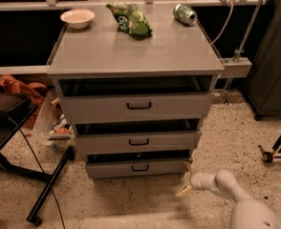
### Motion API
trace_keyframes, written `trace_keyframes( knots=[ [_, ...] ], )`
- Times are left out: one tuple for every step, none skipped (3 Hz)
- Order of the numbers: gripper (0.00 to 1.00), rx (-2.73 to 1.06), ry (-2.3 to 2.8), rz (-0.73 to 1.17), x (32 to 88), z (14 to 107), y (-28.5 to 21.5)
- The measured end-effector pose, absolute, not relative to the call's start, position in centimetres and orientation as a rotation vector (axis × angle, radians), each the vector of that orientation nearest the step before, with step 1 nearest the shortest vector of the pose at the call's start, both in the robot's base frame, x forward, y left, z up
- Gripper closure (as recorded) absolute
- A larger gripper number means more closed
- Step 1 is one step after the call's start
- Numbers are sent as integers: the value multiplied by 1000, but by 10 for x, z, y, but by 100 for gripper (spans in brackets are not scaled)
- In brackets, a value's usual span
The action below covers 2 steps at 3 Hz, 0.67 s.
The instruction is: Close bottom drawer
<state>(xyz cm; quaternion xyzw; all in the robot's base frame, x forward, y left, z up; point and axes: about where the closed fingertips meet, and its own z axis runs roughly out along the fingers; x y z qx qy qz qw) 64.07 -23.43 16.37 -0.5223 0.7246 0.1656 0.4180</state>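
The bottom drawer (136, 168) is the lowest, narrowest grey front of the cabinet (135, 56), with a small dark loop handle (140, 167). It stands slightly out, with a dark gap above it. The middle drawer (137, 142) and the top drawer (136, 107) also stand partly out. My gripper (187, 179) is low at the cabinet's right front corner, just right of the bottom drawer's right end, on a white arm (226, 190) that comes in from the lower right. Its pale fingers (184, 190) are spread apart and hold nothing.
On the cabinet top lie a white bowl (77, 18), a green chip bag (130, 18) and a green can (185, 14). A black stand (47, 190) and clutter sit left of the cabinet. A dark cabinet (274, 66) and a stand foot (274, 151) are on the right.
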Motion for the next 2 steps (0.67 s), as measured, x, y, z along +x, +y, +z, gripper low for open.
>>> trace_keyframes(
  knots=[
    [0,-1235,1858,428,625,164,-241],
    [0,-1234,1860,432,623,162,-240]
  ],
)
